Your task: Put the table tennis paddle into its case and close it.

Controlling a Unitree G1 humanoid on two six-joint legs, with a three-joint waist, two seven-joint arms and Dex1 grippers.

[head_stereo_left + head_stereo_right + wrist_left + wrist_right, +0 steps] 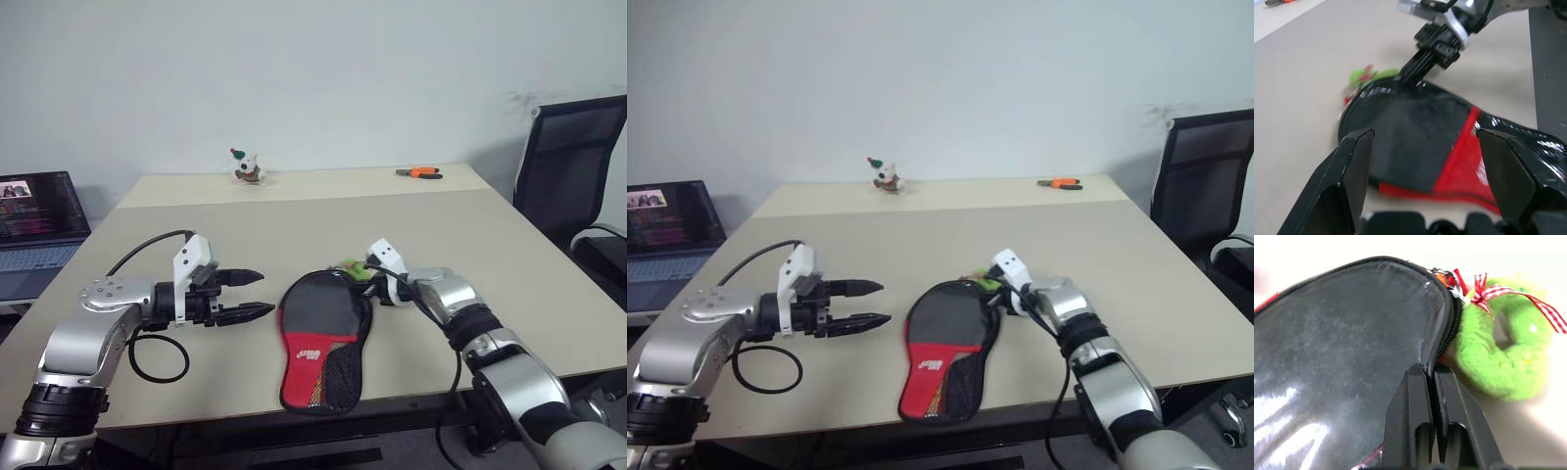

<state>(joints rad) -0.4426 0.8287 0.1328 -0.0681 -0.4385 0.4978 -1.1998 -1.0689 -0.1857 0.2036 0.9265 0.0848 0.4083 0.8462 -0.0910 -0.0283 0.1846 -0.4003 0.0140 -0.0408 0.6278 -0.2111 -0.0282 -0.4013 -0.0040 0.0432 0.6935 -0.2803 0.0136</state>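
Head views: the case (321, 338) lies flat near the table's (470, 235) front edge, round end away from the robot. No paddle lies loose on the table, so it is probably already inside, though that cannot be seen for certain. The left gripper (257, 294) hovers just beside the case's left edge, fingers apart and empty. The right gripper (370, 286) reaches the far right rim of the case.

Left wrist view: the open fingers (1349, 166) frame the case's black and red panels; the right gripper meets the rim beside a green charm (1369, 77).

Right wrist view: the right fingers (1415, 416) are pressed together at the zip (1448, 340) edge, apparently pinching the fabric or the seam there. The zip looks nearly shut, with a gap at the charm. What seems left is finishing the closure.
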